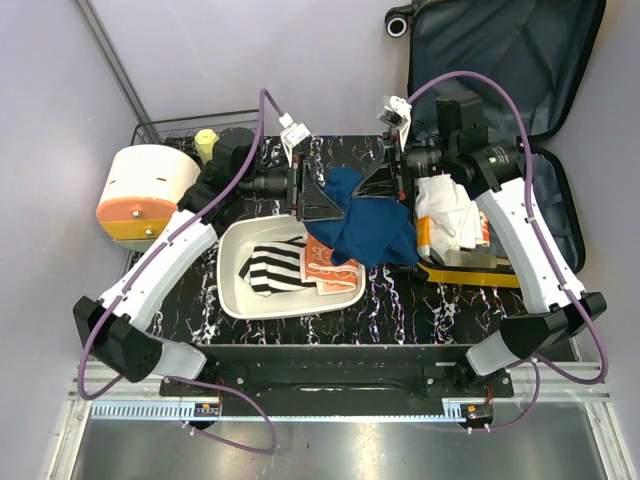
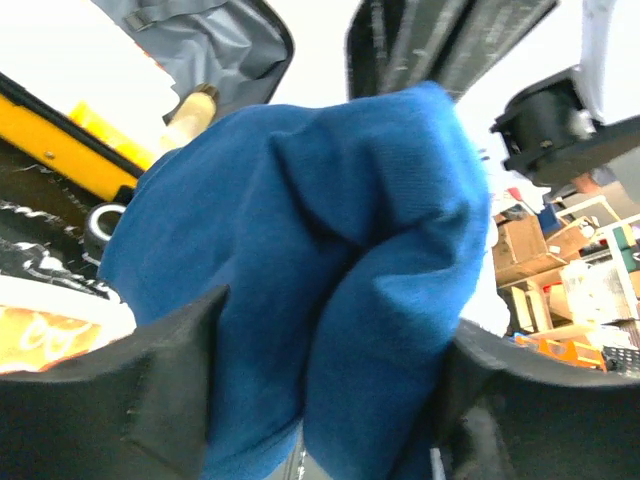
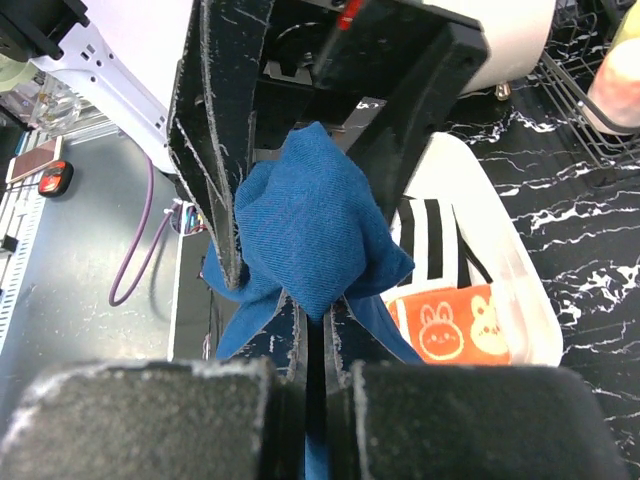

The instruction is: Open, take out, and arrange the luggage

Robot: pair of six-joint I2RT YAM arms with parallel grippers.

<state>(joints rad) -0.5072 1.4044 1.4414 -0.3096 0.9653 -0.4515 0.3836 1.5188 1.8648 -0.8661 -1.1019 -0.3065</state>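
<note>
Right claw [image 3: 310,372]: pressed together; we see it pinching the blue cloth [image 1: 372,228], held up over the right rim of the white tray [image 1: 232,292].
Left claw [image 2: 330,350]: spread, its fingers flanking the bunched cloth above the tray's far edge.
Luggage [image 1: 500,60]: open, lying just right of the tray.
Inside the tray: we see a striped cloth [image 1: 275,268] and an orange rabbit-print cloth [image 1: 332,270].

You are working on a black table [image 1: 400,300] veined in white. Directly on it you have 4 things: a white tray [image 1: 232,300] near the middle, a cream-and-orange round container [image 1: 150,190] at the left, a wire basket [image 1: 165,128] behind that container, and the open luggage [image 1: 520,70] along the right side.
</note>
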